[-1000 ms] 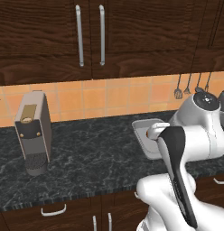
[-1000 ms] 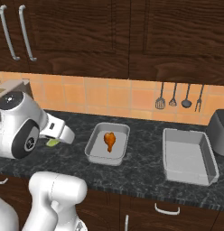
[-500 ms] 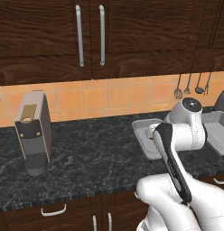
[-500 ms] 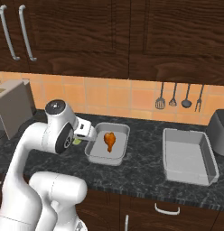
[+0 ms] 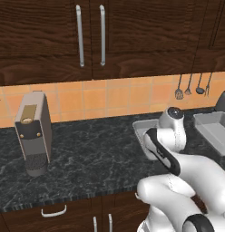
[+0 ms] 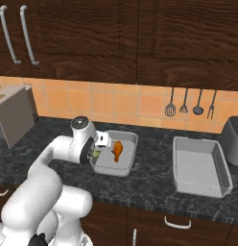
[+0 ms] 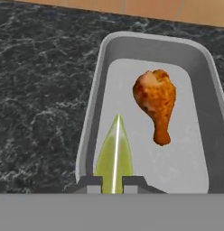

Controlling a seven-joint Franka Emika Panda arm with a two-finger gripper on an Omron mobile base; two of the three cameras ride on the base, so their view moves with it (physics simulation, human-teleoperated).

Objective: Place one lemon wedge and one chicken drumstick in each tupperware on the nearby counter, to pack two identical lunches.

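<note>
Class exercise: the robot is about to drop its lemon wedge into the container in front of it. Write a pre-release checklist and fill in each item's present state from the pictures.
1. Lemon wedge gripped in the hand: ok, it sits between the shut fingertips.
2. Hand over the near tupperware: ok, the wedge's tip points over its floor.
3. Chicken drumstick already inside this tupperware: ok.
4. Bare floor beside the drumstick for the wedge: ok.
5. No wedge already in this container: ok.
6. Second tupperware packed: not ok, it looks empty.
</note>
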